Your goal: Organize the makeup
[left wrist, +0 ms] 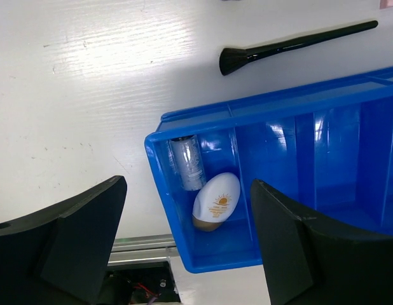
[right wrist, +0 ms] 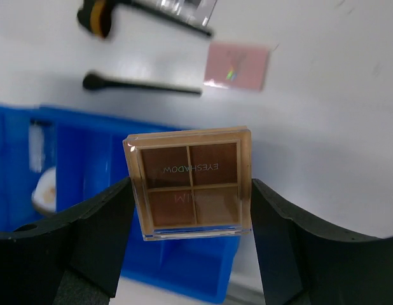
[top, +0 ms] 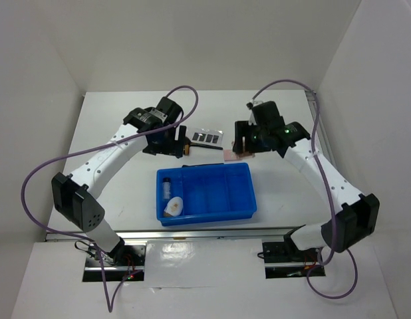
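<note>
Nearest, the blue tray (top: pixel 212 216) is sitting on the bench (top: pixel 112 133), its left end compartment holding the vial (top: pixel 167 187) and the white oval tube (top: pixel 172 208). Past its far left corner, the left pincer (left wrist: pixel 188 190) is hanging released, gripping nothing. Near the far right corner, the right pincer (right wrist: pixel 190 210) is clenching the eyeshadow square (right wrist: pixel 190 181). Beyond, a black brush (left wrist: pixel 298 46), a pink square (right wrist: pixel 237 66) and the clear palette (top: pixel 207 137) are lying on the bench.

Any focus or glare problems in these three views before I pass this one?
Right wrist: the held eyeshadow palette is sharp, while the black brush and pink square behind it are soft. Left wrist: streaky glare on the white table, blue tray crisp. Top external: evenly lit, soft shadows only.
</note>
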Action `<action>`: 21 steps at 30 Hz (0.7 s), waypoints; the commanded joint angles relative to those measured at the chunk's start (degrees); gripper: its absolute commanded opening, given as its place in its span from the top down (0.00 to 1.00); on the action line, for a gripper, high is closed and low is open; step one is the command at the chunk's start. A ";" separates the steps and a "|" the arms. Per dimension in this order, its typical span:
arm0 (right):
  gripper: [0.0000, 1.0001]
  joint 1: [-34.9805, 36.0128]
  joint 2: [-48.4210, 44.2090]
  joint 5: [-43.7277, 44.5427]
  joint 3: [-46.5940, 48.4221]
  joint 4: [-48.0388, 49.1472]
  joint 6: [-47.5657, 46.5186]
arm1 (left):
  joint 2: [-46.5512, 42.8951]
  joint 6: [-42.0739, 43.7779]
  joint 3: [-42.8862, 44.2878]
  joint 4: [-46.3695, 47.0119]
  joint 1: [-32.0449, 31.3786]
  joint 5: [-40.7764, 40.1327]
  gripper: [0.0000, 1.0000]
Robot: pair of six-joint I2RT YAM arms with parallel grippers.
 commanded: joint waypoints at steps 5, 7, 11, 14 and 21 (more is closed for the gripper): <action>0.50 9.65 -6.99 1.02 -7.82 -12.99 12.51 | -1.15 0.23 0.12 1.15 0.00 0.34 0.08; 0.50 11.86 -8.04 1.02 -9.06 -13.69 14.10 | -1.67 0.23 -1.37 1.15 0.00 0.34 0.08; 0.50 15.90 -7.44 3.82 -10.91 -15.54 17.18 | -2.81 -0.29 -3.67 1.67 0.00 0.34 0.08; 0.47 16.52 -6.73 5.33 -12.23 -15.02 17.80 | -2.82 -0.82 -5.07 2.21 0.00 0.34 0.08; 0.42 16.52 -2.42 7.44 -14.43 -12.03 18.85 | -2.82 -0.82 -5.07 2.21 0.00 0.86 0.08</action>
